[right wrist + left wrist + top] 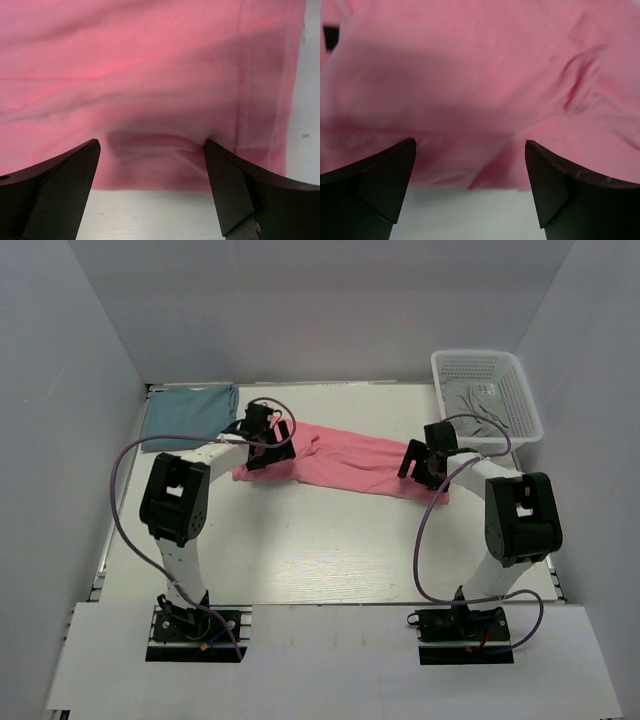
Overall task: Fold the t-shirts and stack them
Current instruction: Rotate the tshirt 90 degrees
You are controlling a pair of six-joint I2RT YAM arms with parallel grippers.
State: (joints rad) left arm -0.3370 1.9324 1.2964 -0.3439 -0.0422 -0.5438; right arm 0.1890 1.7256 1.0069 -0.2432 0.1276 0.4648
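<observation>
Crosswise on the table (320, 550) lay the pink shirt (350, 462), its long axis running left to right, the right end a little nearer the arms. Each arm had its own end: the left gripper (268, 445) was over the left end and the right gripper (422, 462) over the right, neither nearer the middle. Both wrist views showed jaws spread wide and gripping nothing. The cloth's near edge lay between the fingers, with bare table on the near side. So the cloth lay beneath both grippers, and turning it on the table with open grippers looked to me like the coming step.

The teal shirt (190, 410) sat folded in the far left corner, close to the pink one's left end; the arm hid whether they touched. A basket (520, 380) at far right held grey cloth (475, 400). From above, the grippers covered both ends of the pink shirt, and its layers could not be counted. A dark patch (330, 37) in the left wrist view was too blurred to name.
</observation>
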